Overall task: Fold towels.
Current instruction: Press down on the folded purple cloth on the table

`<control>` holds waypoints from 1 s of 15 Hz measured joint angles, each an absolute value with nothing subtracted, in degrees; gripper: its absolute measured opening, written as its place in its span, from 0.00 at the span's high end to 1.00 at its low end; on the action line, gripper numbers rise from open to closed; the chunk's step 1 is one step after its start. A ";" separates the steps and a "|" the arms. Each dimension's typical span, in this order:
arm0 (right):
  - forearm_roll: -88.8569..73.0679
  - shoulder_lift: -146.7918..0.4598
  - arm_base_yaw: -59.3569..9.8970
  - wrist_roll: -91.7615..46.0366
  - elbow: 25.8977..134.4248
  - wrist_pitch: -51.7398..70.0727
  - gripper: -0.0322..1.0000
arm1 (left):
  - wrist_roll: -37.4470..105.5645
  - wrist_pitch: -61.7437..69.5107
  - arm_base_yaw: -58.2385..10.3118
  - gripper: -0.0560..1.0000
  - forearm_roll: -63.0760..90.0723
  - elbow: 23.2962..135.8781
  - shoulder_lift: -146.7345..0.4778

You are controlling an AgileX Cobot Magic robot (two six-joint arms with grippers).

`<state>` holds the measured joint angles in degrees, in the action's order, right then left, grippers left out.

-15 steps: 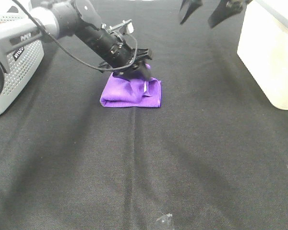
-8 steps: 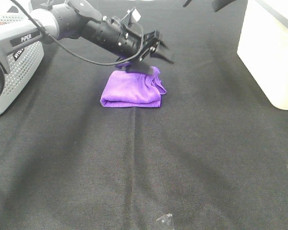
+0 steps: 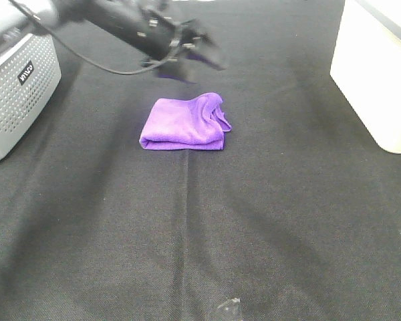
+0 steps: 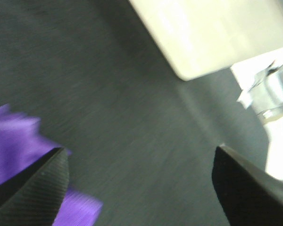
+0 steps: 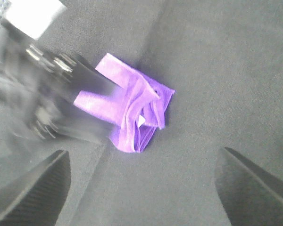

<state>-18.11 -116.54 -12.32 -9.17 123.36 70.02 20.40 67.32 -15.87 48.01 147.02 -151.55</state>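
Black tablecloth point(image 3: 267, 234); cream box point(image 3: 377, 73)

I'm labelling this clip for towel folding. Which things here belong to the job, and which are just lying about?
Job:
- towel, folded, on the black cloth
- left gripper, open, clear of the towel
- right gripper, open, empty

Lying about:
- white box
- grey perforated casing
- clear scrap at the near edge

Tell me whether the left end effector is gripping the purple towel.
No, the towel lies folded on the black tabletop, while the left end effector hangs open in the air, clear of it.
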 joint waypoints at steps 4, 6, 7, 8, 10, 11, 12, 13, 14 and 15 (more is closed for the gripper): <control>-23.84 -116.43 -12.32 -16.44 119.29 70.02 0.20 | 6.93 69.33 -12.43 0.22 20.45 153.15 -149.77; -33.80 -119.18 -12.32 -26.24 119.18 69.96 0.20 | 4.87 69.44 -11.97 0.22 13.69 153.15 -146.51; -38.79 -121.75 -12.32 -31.23 119.12 69.96 0.20 | 4.53 69.44 -11.80 0.22 11.00 153.15 -144.44; -43.83 -124.45 -12.32 -35.58 119.12 69.90 0.20 | 4.47 69.50 -11.57 0.22 9.17 153.15 -142.67; -51.39 -129.03 -12.32 -41.02 119.12 69.90 0.20 | 4.47 69.50 -11.34 0.22 7.62 153.15 -139.97; -56.84 -133.44 -12.32 -46.12 119.00 69.90 0.20 | 4.41 69.50 -11.00 0.22 6.76 153.15 -137.91; -59.07 -135.68 -12.32 -49.39 119.00 69.84 0.20 | 4.41 69.50 -10.77 0.22 6.53 153.15 -136.82; -60.45 -137.68 -12.38 -51.57 119.00 69.79 0.20 | 4.41 69.50 -10.54 0.22 6.30 153.15 -136.02; -60.91 -139.57 -12.72 -52.60 119.29 69.79 0.20 | 4.41 69.50 -10.54 0.22 6.36 153.21 -135.62; -60.96 -141.58 -13.52 -53.06 120.03 69.79 0.20 | 4.41 69.50 -10.49 0.22 6.82 153.21 -135.62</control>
